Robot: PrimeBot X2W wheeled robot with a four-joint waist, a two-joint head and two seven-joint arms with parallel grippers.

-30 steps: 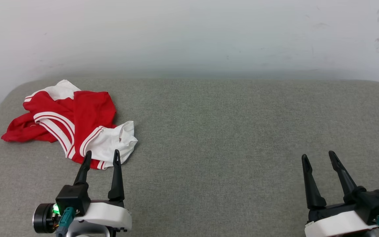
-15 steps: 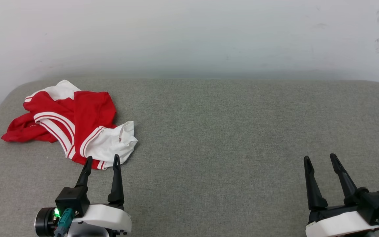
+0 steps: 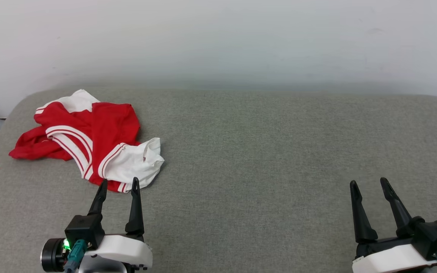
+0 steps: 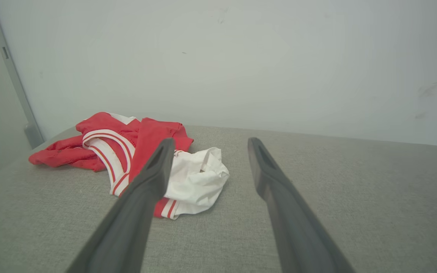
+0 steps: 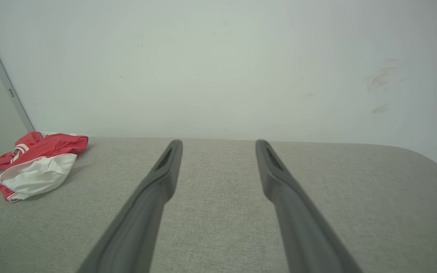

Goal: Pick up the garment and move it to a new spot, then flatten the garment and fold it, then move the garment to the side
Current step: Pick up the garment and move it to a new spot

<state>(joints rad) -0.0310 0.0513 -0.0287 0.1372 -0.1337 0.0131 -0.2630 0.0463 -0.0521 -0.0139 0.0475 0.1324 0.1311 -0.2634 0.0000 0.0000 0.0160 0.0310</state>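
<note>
Nearest the robot, the left tool (image 3: 119,181) hangs with its two long dark fingers spread as wide as they go, gripping nothing. Its tips are just short of the near edge of the garment (image 3: 101,132), a crumpled red basketball-style T-shirt with white short sleeves and red-and-white striped trim. The right tool (image 3: 368,182), equally wide and empty, hovers well to the right of the garment. The garment lies bunched in a heap on the grey fabric-covered desk (image 3: 260,151), which stretches bare to the garment's right. One white sleeve spills towards the left tool. The garment looks light and limp, and unlikely to slide on the woven cover. Once lifted it should drape and trail, so a pinch on a thick fold, such as the striped edge or the white sleeve closest to the left tool, seems the safest hold. Beyond the garment rises a plain pale wall (image 3: 218,38).
</note>
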